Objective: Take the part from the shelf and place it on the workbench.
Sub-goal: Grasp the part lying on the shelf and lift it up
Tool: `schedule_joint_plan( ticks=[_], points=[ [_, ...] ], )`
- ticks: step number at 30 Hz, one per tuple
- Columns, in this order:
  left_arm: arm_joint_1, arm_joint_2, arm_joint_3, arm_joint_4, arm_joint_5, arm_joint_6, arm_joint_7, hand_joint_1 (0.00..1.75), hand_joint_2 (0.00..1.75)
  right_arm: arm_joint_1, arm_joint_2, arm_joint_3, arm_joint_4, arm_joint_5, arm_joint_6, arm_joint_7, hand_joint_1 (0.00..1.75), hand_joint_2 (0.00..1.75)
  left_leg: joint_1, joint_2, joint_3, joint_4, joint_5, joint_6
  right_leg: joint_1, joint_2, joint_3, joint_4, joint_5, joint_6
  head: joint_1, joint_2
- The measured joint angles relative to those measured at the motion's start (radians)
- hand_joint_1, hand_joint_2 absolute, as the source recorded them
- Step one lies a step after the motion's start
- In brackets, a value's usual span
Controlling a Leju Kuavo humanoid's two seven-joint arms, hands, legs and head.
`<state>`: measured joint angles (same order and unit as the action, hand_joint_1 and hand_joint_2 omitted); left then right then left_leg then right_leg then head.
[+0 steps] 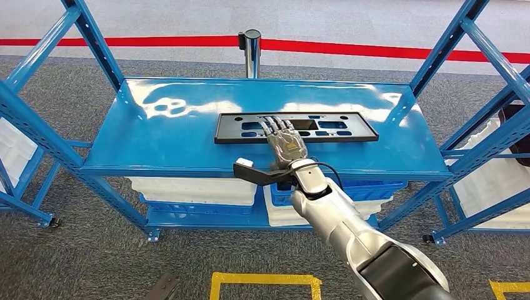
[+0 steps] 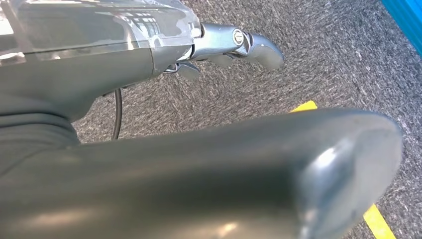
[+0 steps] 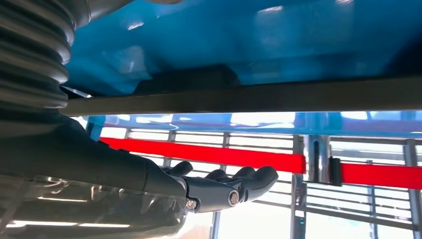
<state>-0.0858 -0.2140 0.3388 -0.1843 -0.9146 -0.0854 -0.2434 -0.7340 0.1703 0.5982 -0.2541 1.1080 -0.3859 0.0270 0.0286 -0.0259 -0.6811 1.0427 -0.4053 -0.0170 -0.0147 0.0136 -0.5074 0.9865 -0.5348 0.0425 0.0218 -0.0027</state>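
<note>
The part is a flat black rectangular plate with cut-outs (image 1: 337, 128), lying on the top board of the blue shelf (image 1: 169, 134), right of centre. My right hand (image 1: 286, 142) reaches in over the shelf's front edge, its fingers stretched out above the plate's near middle. In the right wrist view the plate's dark edge (image 3: 249, 97) shows with a gap between it and the straight fingers (image 3: 234, 191), so the hand holds nothing. My left hand (image 2: 99, 64) hangs over the grey carpet, its fingers (image 2: 249, 45) loosely extended and nothing in them.
White and blue bins (image 1: 187, 190) sit on the shelf's lower level. More blue racks with white bins stand at both sides. A chrome post (image 1: 252, 44) with a red belt stands behind the shelf. Yellow floor lines (image 1: 262, 278) lie in front.
</note>
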Motion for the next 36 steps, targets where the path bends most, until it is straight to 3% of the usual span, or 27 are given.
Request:
schedule_joint_plan(
  ticks=[13, 31, 36],
  points=[
    [0.0, 0.0, 0.001, 0.0, -0.003, 0.003, 0.0, 0.0, 0.0, -0.006, -0.057, -0.043, 0.0, 0.006, -0.015, 0.093, 0.0, 1.75, 0.0, 0.0, 0.0, 0.0, 0.0, 0.0, 0.0, 0.0, 0.0, 0.0, 0.0, 0.0, 0.0, 0.0],
    [-0.001, 0.0, 0.002, 0.0, -0.007, 0.003, -0.002, 0.0, 0.0, -0.006, -0.069, -0.063, 0.0, 0.008, -0.02, 0.057, 0.0, 1.75, 0.0, 0.0, 0.0, 0.0, 0.0, 0.0, 0.0, 0.0, 0.0, 0.0, 0.0, 0.0, 0.0, 0.0],
    [-0.002, 0.0, 0.002, 0.0, -0.008, 0.003, -0.002, 0.0, 0.0, -0.007, -0.064, -0.064, 0.0, 0.012, -0.024, 0.054, 0.0, 1.75, -0.007, 0.002, 0.004, -0.002, -0.007, 0.013, -0.007, 0.0, 0.002, -0.006, -0.002, 0.01, -0.001, 0.0]
  ],
)
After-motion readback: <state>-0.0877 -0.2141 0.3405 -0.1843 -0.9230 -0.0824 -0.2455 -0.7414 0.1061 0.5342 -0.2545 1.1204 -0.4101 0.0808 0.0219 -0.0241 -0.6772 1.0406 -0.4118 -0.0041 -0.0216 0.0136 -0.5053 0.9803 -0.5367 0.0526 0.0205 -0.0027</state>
